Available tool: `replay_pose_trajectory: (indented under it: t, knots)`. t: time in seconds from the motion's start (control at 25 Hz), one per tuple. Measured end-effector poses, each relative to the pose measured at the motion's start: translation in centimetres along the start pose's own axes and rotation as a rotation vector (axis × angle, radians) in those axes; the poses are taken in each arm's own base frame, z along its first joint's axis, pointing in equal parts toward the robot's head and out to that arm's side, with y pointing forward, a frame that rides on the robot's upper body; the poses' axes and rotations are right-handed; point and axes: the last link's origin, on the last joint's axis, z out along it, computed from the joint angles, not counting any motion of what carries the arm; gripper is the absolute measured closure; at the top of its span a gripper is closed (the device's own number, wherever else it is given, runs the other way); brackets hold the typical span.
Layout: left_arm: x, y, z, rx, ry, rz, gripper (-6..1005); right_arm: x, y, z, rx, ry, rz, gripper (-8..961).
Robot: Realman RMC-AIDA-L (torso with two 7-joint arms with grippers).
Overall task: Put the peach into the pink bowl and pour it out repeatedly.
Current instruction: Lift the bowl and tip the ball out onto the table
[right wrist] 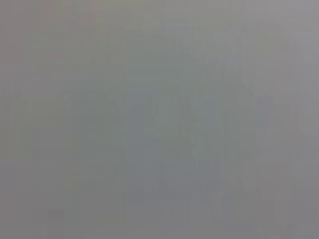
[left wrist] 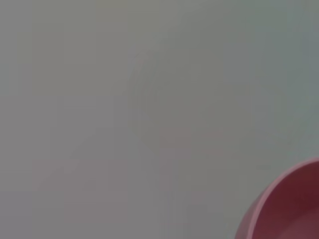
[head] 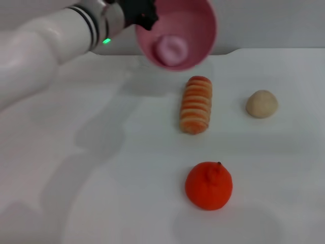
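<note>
Left hand [head: 144,18] clamps rim of smooth pink bowl [head: 195,25], tilted; soft round peach [head: 171,50] inside.

Left arm [head: 45,40]: glossy white cylindrical casing, thick and smoothly rounded; black bands ring the wrist joint, alternating with white; a small green indicator light [head: 106,41] glows on the wrist section beside the bands; left gripper [head: 139,14]: matte black housing with angular, jagged outline; no cables or screws discernible; right arm not visible.
</note>
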Motion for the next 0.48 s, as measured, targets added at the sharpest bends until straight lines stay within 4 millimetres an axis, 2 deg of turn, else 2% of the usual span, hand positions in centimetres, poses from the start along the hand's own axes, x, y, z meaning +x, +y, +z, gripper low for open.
replay_pose_trajectory:
  t: [0.2,0.28,0.32,0.48]
  knots:
    - [1.1,3.5,0.1,-0.034,0.084,0.091,966,0.1,-0.6,-0.4,0.041,-0.006,0.013,475]
    - [1.1,3.5,0.1,-0.034,0.084,0.091,966,0.1,-0.6,-0.4,0.042,-0.005,0.013,475]
    - [1.4,4.8,-0.4,-0.001,0.168,0.118,966,0.2,-0.7,-0.5,0.043,-0.005,0.012,475]
    - [1.7,5.7,-1.4,0.055,0.275,0.132,966,0.2,-0.8,-0.6,0.046,-0.005,0.011,475]
